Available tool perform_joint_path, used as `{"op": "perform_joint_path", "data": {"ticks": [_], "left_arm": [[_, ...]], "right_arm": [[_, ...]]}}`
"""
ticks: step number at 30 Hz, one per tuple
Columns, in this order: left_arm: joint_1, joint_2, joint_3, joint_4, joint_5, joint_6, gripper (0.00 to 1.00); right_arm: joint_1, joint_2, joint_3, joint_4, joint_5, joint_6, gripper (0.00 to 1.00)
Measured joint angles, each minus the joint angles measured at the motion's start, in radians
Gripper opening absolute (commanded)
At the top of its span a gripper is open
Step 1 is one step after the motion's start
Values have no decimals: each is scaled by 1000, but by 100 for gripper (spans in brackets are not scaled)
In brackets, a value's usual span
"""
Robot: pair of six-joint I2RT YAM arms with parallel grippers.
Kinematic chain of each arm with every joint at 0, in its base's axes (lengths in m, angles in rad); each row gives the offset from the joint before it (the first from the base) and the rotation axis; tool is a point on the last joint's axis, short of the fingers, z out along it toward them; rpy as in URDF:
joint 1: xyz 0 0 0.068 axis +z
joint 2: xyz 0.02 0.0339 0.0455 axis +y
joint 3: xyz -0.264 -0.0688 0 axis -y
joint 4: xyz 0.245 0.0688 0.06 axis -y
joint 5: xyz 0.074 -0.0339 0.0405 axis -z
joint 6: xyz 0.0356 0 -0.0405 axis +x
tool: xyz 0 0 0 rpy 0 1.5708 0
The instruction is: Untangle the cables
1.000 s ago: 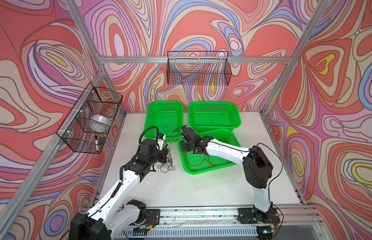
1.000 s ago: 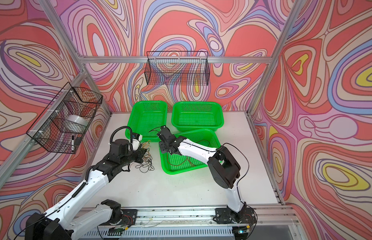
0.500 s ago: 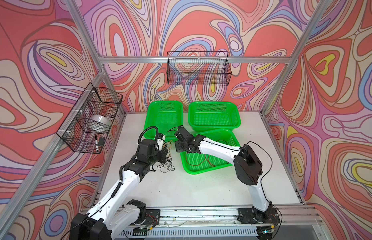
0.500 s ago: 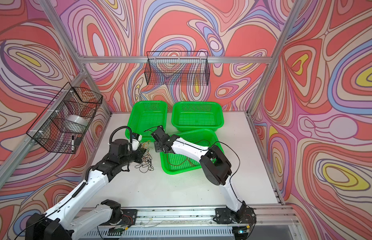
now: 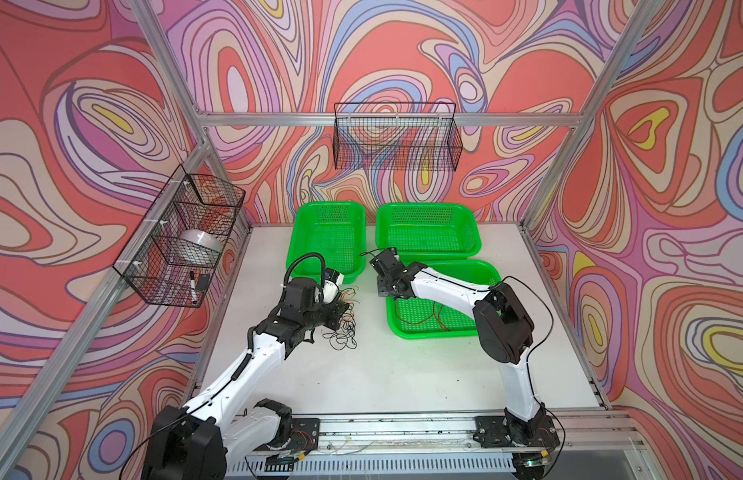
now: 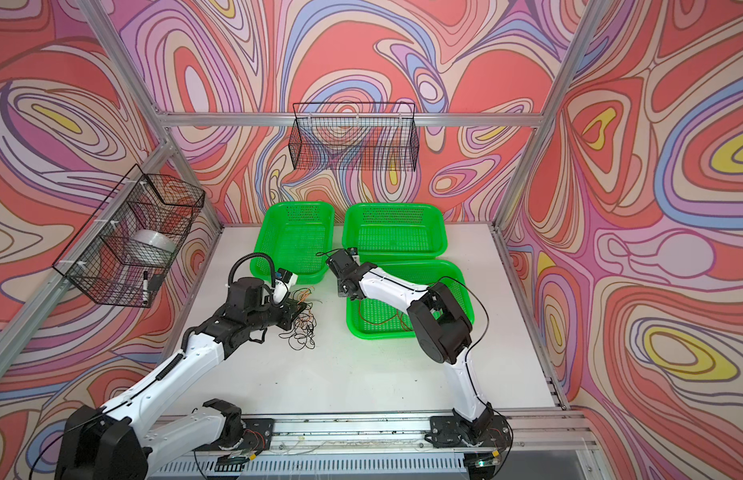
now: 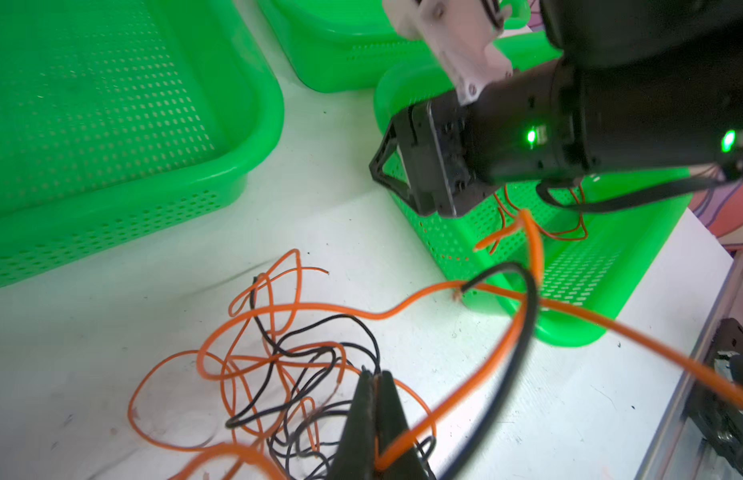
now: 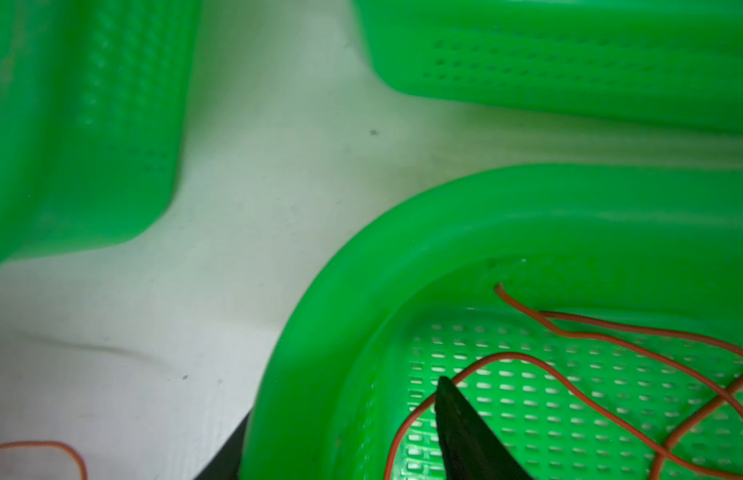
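Tangle first: the cables lie in a knot of orange and black loops on the surface, just beside the near basket. My left pincer is clamped shut in the middle of them, and an orange strand comes out from between its tips. Over the last half second the left arm has moved a little to the right, and the knot has shifted with it.

My right arm has moved too. Half a second ago it had swung in toward the knot. Now its elbow has come round and my right pincer sits back over the corner of the near basket. Its jaws stand apart with the basket's wall between them. In the right wrist view one finger hangs inside the basket above the loose orange strands on the mesh floor, and a dark shape outside the wall looks like the other finger.

I read that as a strand or two already freed and put away, with the right pincer now shifting the basket. The knot is far from done, since black and orange cross many times. The next grab wants a loose end, such as the free orange end, drawn away from the left's hold.
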Motion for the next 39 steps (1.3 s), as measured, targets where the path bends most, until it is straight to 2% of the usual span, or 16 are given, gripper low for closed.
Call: {"op": "perform_joint_path", "data": {"ticks": [6, 7, 10, 13, 14, 16, 20, 21, 22, 31, 35, 39], "left_arm": [[-77, 109, 1, 74, -10, -9, 3], [-89, 131, 2, 91, -20, -15, 8], [-135, 203, 21, 129, -61, -34, 40], [-178, 269, 61, 149, -112, -63, 58], [-192, 283, 76, 151, -132, -72, 68], [-221, 299, 108, 153, -179, -91, 74], [-283, 302, 195, 112, -292, -141, 77], [-294, 301, 211, 101, -315, -154, 86], [-304, 296, 225, 88, -344, -170, 99], [-313, 223, 233, -71, -516, -209, 100], [-313, 248, 269, -142, -539, -212, 100], [-313, 254, 275, -147, -508, -228, 99]], "right_arm": [[-54, -83, -53, -1, 11, -92, 63], [-57, -97, -53, -1, 11, -109, 64], [-69, -139, -55, -8, -1, -156, 64], [-92, -195, -59, -8, -26, -214, 65], [-100, -216, -59, -7, -35, -236, 65], [-108, -248, -57, -8, -54, -274, 65], [-109, -269, -35, -19, -100, -336, 66], [-109, -269, -35, -21, -114, -346, 65], [-111, -270, -35, -25, -127, -354, 66], [-134, -263, -30, -39, -194, -365, 65], [-134, -249, 10, -67, -203, -349, 64], [-129, -231, 82, -101, -219, -342, 63]]}}
